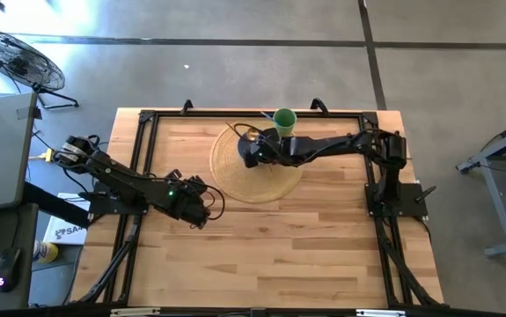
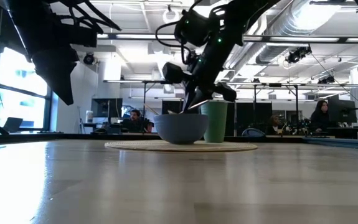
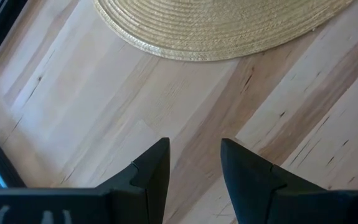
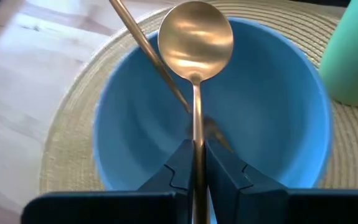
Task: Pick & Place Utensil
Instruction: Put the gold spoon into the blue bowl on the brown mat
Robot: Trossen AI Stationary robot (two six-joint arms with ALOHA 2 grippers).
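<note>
Two arms are at the table, but only the right one is at work: the right gripper (image 4: 197,163) is closed on the thin handle of a gold spoon (image 4: 195,40) and holds it over the blue bowl (image 4: 291,106), with the round head above the inside of the bowl. The grip is low on the handle, probably so that the head can go down into the bowl first while the fingers stay above the rim. A second thin gold utensil (image 4: 142,42) already leans in the bowl and crosses just beside the spoon, so I think it could be touched when the spoon goes lower. The bowl stands on a round woven mat (image 1: 235,172), and a green cup (image 1: 284,120) stands on the same mat just beside the bowl; this cup is close to the right arm and may be in the way of a wide move. The left gripper (image 3: 194,165) waits over the bare wooden table (image 1: 323,246), near the mat edge, with its fingers narrowly apart and nothing between them.
</note>
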